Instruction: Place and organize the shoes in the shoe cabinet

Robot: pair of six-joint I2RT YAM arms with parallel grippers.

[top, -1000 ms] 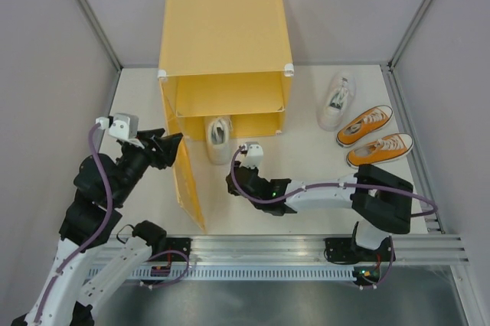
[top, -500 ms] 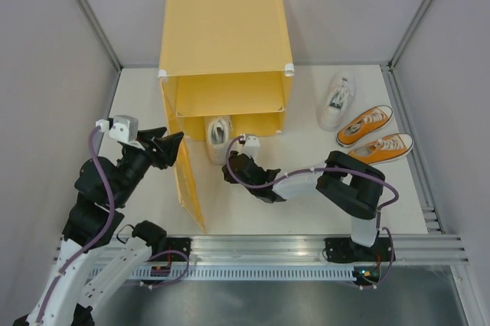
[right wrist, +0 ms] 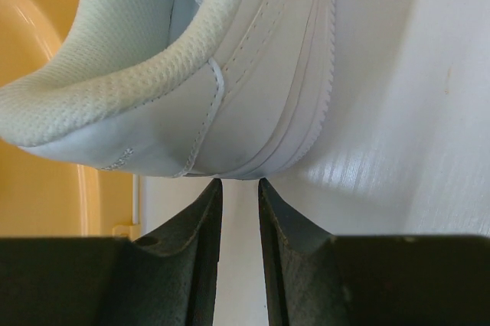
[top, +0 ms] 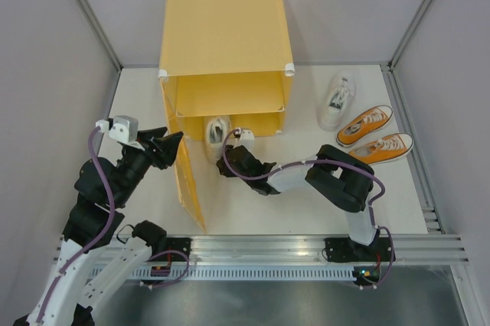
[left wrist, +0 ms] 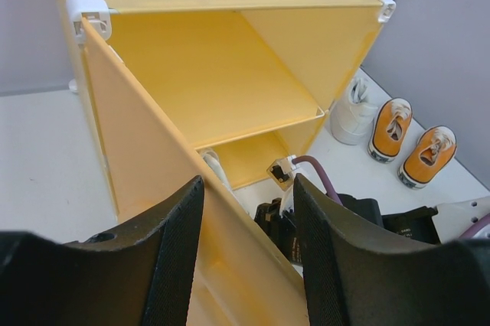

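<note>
resting on a white table [top: 306, 203] between grey walls [top: 46, 50], shoe cabinet [top: 222, 35] stands open (right gripper [right wrist: 239, 188] slightly apart, left gripper [left wrist: 249, 180] unclear).

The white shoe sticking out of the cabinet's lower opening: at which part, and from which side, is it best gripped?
Probably the heel of the white shoe, approached from the near side, where the right gripper sits. The heel points out of the cabinet; its padded collar is open, so one jaw could go inside.
</note>
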